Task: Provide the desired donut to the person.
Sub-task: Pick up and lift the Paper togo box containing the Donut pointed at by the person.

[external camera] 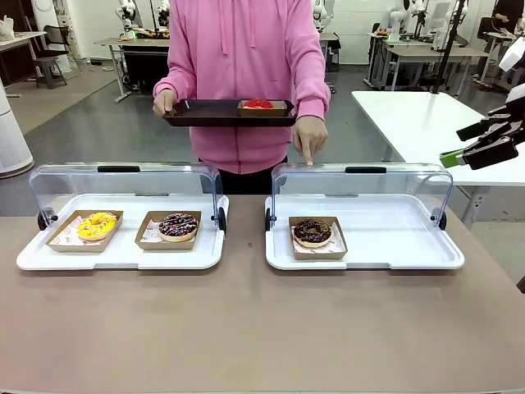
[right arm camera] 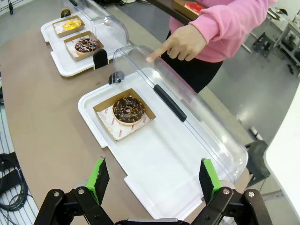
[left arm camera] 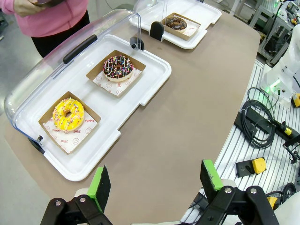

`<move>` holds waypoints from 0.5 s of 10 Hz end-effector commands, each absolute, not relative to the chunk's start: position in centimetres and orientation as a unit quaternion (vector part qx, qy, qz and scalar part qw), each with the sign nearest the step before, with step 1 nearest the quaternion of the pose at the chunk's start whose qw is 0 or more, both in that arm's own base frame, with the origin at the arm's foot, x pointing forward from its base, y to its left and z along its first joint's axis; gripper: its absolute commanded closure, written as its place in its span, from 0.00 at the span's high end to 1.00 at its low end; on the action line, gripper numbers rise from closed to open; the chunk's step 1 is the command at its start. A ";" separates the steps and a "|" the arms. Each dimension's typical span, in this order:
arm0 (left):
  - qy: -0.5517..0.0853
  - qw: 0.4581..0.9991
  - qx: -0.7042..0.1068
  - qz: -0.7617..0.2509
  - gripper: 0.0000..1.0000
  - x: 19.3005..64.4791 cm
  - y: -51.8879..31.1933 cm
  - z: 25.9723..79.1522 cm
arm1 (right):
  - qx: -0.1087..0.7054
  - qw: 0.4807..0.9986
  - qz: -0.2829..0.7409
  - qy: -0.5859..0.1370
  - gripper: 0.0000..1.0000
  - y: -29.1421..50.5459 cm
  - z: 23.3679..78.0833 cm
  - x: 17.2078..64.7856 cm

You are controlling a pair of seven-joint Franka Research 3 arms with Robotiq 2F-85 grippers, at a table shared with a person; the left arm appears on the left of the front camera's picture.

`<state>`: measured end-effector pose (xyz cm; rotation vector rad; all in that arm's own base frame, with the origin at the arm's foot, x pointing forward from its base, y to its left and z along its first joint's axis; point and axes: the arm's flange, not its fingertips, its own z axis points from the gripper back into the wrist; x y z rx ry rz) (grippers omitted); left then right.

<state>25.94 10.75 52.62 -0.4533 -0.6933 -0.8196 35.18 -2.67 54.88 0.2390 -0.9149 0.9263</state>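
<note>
1. The person (external camera: 246, 49) stands at the far side of the table and points one hand (external camera: 309, 139) down over the clear lid (external camera: 361, 187) of the right-hand display tray (external camera: 410, 246). I think the finger means the chocolate donut (external camera: 312, 232), which lies in its paper box (external camera: 332, 249) at the left part of that tray. If the finger is read wrongly, the robot may go for the sprinkle donut (external camera: 178, 226) or the yellow donut (external camera: 97, 225) in the other tray.
2. The right gripper (external camera: 454, 144) hangs in the air off the right end of the table, well apart from the donut. Its jaws are spread wide and hold nothing. A low path toward the donut could knock the tray's rim or the raised lid.
3. The pointing hand is just over the lid. If the arm comes in while the hand is there, the two could meet.
4. The donut looks soft. A pinch on the donut itself may crush it or spoil the topping. The box looks like thin card, so it may bend or tip and let the donut slide out.
5. The left gripper (left arm camera: 157, 185) is also wide open and empty, out beyond the left end of the left tray. If both arms reach to the middle, they could hit each other.
6. The person holds a dark serving tray (external camera: 205, 115) with the other hand, and a red donut (external camera: 258, 104) sits on it. Pressing down on a tray held like this may tilt it.
</note>
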 end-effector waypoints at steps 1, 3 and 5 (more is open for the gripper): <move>-0.332 0.828 -0.219 -0.395 1.00 25.9 11.0 52.5 | 0.114 0.790 0.430 -0.423 1.00 -2.7 54.8 35.1; -0.332 0.828 -0.219 -0.395 1.00 25.9 11.0 52.5 | 0.111 0.789 0.430 -0.425 1.00 -2.7 54.9 35.2; -0.332 0.828 -0.219 -0.395 1.00 25.9 11.0 52.5 | 0.040 0.777 0.496 -0.385 1.00 6.0 57.7 37.2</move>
